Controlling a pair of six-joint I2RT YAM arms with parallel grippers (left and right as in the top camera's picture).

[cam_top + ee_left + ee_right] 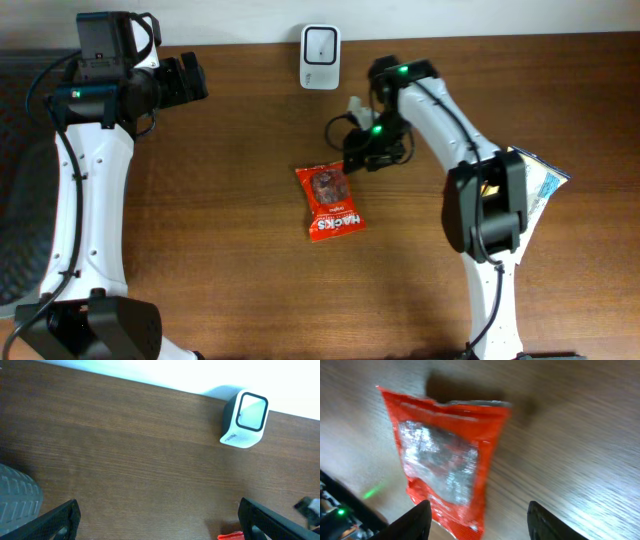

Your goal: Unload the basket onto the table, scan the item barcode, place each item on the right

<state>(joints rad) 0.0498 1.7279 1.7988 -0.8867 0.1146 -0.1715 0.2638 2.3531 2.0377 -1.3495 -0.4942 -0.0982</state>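
At the far left corner of the desk (pixel 230 240) the left gripper (pixel 190 78) hangs well clear of everything, its jaws spread wide with nothing between them. Its wrist camera looks across bare wood to the scanner (pixel 245 419), which stands upright against the far edge, about midway along, with its window facing the desk. The red snack packet (pixel 330 202) lies flat near the middle of the desk, in front of the scanner and well apart from it. Its printed face is up, and no barcode can be made out on it. It looks like a light, soft foil pouch: crinkly, glossy, probably slippery, and apt to fold or sag if pinched in the belly. The flat crimped seam at its far end seems the best hold, since it is stiffer and lies nearest the right gripper (pixel 358 158). That gripper hovers just beside the seam with its jaws parted, clamping nothing. Between packet and scanner the wood is bare. The only clutter near that path is the right arm's own looped cable (pixel 340 125) and a small white piece (pixel 355 103) that I cannot identify. By the right edge, beside the right arm, lies a crumpled blue-and-white bag (pixel 542 182), out of the way.
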